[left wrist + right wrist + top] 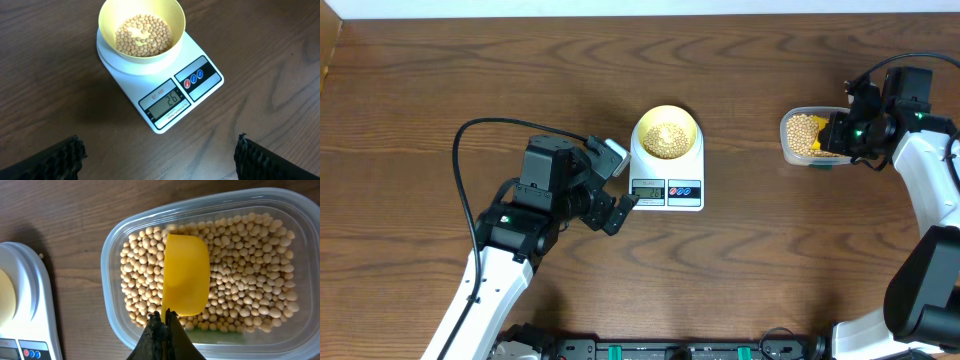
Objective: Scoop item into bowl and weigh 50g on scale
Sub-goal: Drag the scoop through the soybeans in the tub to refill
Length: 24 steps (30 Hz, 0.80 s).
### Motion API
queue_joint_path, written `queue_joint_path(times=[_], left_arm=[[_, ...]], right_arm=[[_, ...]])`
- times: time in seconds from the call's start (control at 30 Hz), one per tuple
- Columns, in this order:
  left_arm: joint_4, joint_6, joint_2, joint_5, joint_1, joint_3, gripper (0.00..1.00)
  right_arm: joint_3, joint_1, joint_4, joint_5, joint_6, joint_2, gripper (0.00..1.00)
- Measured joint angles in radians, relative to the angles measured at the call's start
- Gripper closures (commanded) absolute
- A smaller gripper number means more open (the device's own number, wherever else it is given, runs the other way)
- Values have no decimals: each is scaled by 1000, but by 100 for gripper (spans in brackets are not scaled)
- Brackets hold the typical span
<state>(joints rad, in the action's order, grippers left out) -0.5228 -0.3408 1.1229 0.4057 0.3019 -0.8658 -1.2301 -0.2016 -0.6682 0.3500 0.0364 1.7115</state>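
- My right gripper [164, 317] is pressed together on the near end of the yellow scoop [185, 275], which lies in the clear tub [112, 255] on the beans [245, 265].
- My left gripper [620, 185] is spread wide and empty, just beside the scale [125, 75].
- More beans cover the bottom of the bowl [107, 20], which sits on the scale. Its display [167, 102] appears to read 26.
- Handling, as I judge it: the beans are hard, light and round and roll freely, so pinching them is impractical. They need the stiff scoop, held at its handle and kept level.
- Not verifiable: my fingers hide the handle, and something green under the beans at the tub's near edge is unidentified. The right wrist view cuts off the scale.
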Motion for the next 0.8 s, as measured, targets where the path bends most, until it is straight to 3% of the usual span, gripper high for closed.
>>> queue_joint_path(times=[0.8], left_arm=[[0,0,0,0,0,0,2]], right_arm=[[0,-39,-14,100,8,35,99]])
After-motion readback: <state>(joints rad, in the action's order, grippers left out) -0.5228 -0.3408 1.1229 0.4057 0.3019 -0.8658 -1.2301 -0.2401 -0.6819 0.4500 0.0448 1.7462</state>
